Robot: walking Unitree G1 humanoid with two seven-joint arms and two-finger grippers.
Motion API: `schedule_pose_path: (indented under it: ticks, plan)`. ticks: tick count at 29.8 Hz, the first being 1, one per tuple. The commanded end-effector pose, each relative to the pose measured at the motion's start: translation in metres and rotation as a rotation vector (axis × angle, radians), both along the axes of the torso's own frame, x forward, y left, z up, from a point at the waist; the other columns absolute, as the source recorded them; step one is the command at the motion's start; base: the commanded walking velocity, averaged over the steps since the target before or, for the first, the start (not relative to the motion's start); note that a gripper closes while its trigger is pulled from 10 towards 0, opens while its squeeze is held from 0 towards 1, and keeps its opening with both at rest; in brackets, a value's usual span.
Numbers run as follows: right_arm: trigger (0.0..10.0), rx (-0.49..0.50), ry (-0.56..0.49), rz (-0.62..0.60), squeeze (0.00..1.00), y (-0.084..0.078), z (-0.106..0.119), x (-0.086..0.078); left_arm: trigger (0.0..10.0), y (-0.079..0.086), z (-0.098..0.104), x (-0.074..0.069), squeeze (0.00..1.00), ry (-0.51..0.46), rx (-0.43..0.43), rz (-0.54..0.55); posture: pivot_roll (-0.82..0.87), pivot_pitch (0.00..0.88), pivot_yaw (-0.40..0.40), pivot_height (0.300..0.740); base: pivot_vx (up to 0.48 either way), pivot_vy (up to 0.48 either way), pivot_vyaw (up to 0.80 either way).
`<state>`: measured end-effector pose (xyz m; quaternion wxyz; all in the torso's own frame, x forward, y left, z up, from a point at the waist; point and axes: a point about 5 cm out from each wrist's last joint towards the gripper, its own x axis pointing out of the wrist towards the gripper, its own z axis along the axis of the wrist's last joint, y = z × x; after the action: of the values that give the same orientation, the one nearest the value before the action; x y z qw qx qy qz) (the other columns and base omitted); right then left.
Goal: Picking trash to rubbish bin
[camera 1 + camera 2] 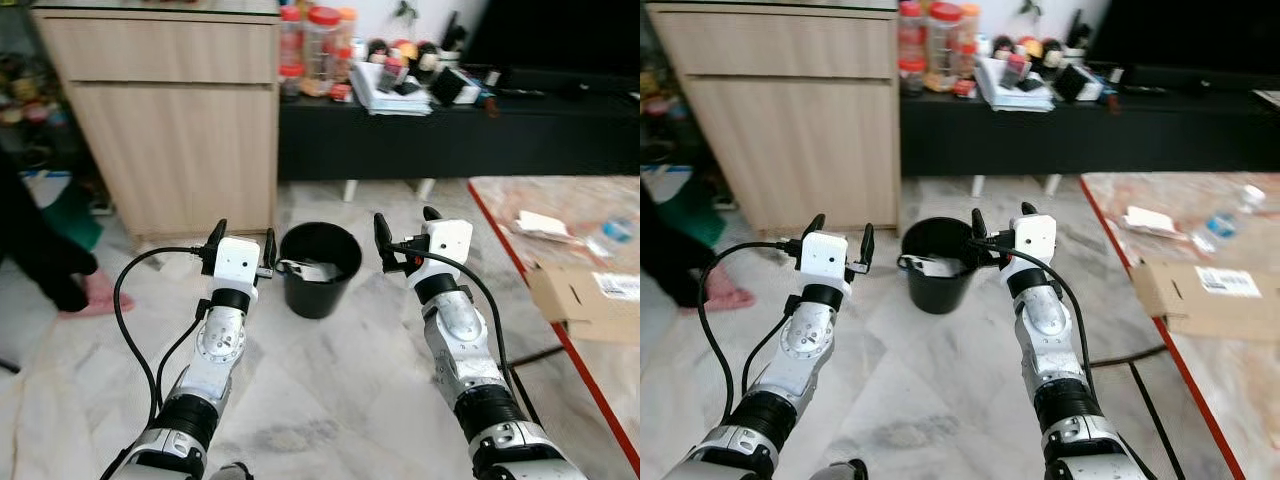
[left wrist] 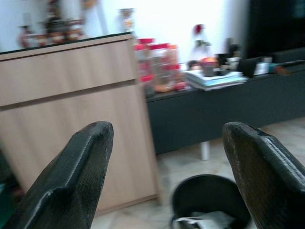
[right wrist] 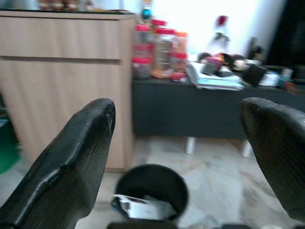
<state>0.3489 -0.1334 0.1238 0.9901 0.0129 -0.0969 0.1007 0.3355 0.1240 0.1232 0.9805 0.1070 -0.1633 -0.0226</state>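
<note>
A black rubbish bin (image 1: pixel 319 268) stands on the marble floor ahead of me, with white paper trash (image 1: pixel 312 269) lying inside it. My left gripper (image 1: pixel 242 244) is raised just left of the bin, open and holding nothing. Just right of the bin, my right gripper (image 1: pixel 404 236) is held up at the same height, open and empty too. Both wrist views look past black fingers (image 2: pixel 71 186) (image 3: pixel 71 167) down at the bin (image 2: pixel 207 198) (image 3: pixel 152 188). On the table at the right lie a flattened cardboard box (image 1: pixel 590 300), a plastic bottle (image 1: pixel 1225 222) and a white wrapper (image 1: pixel 540 224).
A wooden cabinet (image 1: pixel 170 110) stands behind the bin to the left. A low black TV bench (image 1: pixel 450 130) carries jars, books and clutter. The red-edged table (image 1: pixel 520 260) runs along my right. A person's foot (image 1: pixel 90 295) rests on the floor at far left.
</note>
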Motion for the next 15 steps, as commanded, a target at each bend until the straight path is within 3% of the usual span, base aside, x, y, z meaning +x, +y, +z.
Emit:
schedule_pose_path:
  ticks: [1,15]
  plan:
    - [10.0,0.003,0.013,-0.004,0.00,-0.0018,-0.0017,0.0002,10.0,-0.0062,0.0027,0.0017,0.00,-0.003,0.003,-0.023,0.08,0.050,-0.137,0.740,0.000,0.000,-0.79]
    - [10.0,-0.002,0.019,-0.001,0.00,0.0008,-0.0036,-0.0006,10.0,-0.0082,0.0043,0.0022,0.00,-0.007,0.004,-0.034,0.08,0.035,-0.136,0.740,0.000,0.000,-0.78]
